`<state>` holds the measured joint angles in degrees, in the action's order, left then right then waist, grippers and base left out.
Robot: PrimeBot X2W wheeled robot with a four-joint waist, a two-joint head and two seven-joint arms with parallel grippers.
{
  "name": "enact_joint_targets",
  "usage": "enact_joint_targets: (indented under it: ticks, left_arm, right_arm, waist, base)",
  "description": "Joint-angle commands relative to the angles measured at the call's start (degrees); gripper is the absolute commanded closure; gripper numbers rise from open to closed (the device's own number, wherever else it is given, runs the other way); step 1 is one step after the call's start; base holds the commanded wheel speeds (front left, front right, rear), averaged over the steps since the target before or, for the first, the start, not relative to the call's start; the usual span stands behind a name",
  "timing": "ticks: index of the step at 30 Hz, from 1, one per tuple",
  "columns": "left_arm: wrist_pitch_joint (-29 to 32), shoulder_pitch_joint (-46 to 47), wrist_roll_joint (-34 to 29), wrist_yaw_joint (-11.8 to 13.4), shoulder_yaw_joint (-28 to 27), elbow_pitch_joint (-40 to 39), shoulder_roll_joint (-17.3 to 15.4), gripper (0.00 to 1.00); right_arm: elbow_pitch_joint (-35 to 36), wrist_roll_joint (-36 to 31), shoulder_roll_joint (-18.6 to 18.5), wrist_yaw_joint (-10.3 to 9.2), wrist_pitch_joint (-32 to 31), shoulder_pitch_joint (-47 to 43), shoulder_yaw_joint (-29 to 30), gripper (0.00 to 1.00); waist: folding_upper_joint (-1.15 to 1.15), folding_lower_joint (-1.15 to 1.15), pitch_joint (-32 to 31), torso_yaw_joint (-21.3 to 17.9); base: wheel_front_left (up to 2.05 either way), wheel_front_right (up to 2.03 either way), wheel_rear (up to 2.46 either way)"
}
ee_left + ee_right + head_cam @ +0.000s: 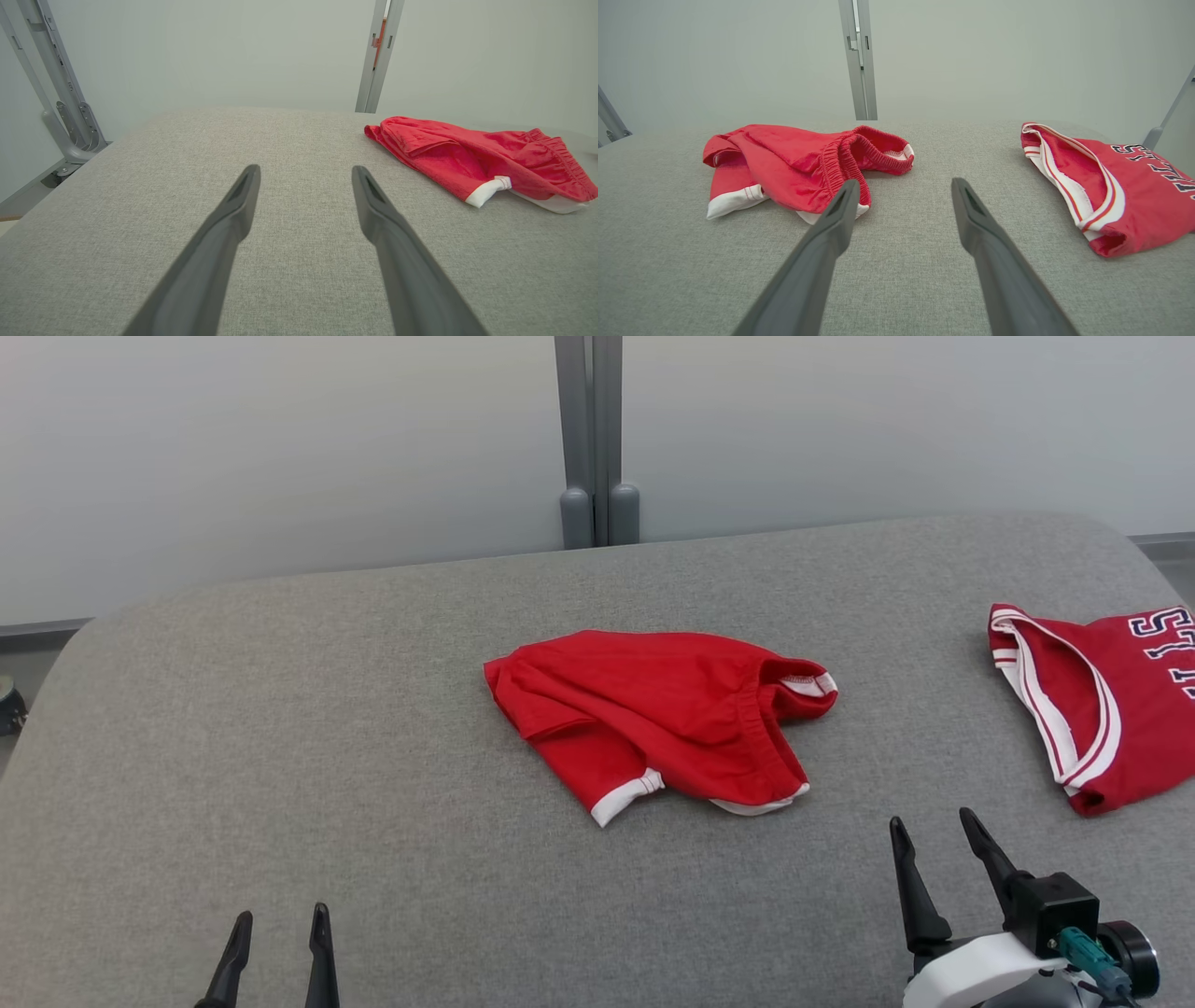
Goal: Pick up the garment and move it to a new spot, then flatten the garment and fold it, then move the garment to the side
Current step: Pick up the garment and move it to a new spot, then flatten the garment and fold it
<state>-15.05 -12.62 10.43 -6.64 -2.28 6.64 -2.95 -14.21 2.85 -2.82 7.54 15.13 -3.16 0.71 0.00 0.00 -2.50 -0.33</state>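
Lab-like test bay: grey cloth-covered table point(280, 728), blank pale wall panels point(233, 448), grey metal post point(590, 420)

Bright, even, diffuse light from overhead, no glare or hot spots; the red shorts point(653, 709) and the jersey point(1102, 709) cast only thin soft shadows on the grey desk point(280, 756). Head view is sharp edge to edge. Both wrist views show wide-angle distortion: the metal post point(51, 88) at the left-wrist edge leans and bows.

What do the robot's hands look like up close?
The left gripper and right gripper each have two long, dark grey fingers tapering to points. Behind the right one sit a black block, a white rounded wrist shell and a teal cable plug.
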Motion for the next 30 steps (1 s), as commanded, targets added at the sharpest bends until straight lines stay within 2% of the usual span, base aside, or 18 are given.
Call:
enact_joint_targets:
  ticks: [1,20,26,30]
  left_arm:
    - [-0.1,0.1,0.1,-0.3,0.0,0.3,0.0,0.0]
    - [-0.1,2.2,0.0,-0.7,1.3,-0.2,0.0,0.0]
    - [-0.1,8.7,-2.6,-0.9,7.4,-1.0,0.0,0.0]
    - [0.1,15.8,-2.6,-0.9,16.7,1.2,-1.3,0.0]
  right_arm:
    - [0.0,0.1,-0.1,-0.11,0.0,0.7,-0.2,0.0]
    - [0.6,-0.2,-0.1,-0.11,0.0,1.6,-0.2,0.0]
    - [1.5,-0.2,-0.2,-0.11,0.0,2.8,0.0,0.0]
    - [1.6,0.1,-0.1,-0.11,0.0,3.5,-0.3,0.0]
  waist:
    - [0.0,0.0,0.1,-0.2]
    - [0.0,0.0,1.2,-1.5]
    - [0.0,0.0,2.8,-4.9]
    - [0.0,0.0,4.3,-8.4]
  base:
    - [0.0,0.0,0.0]
    - [0.0,0.0,0.0]
    - [0.0,0.0,0.0]
    - [0.0,0.0,0.0]
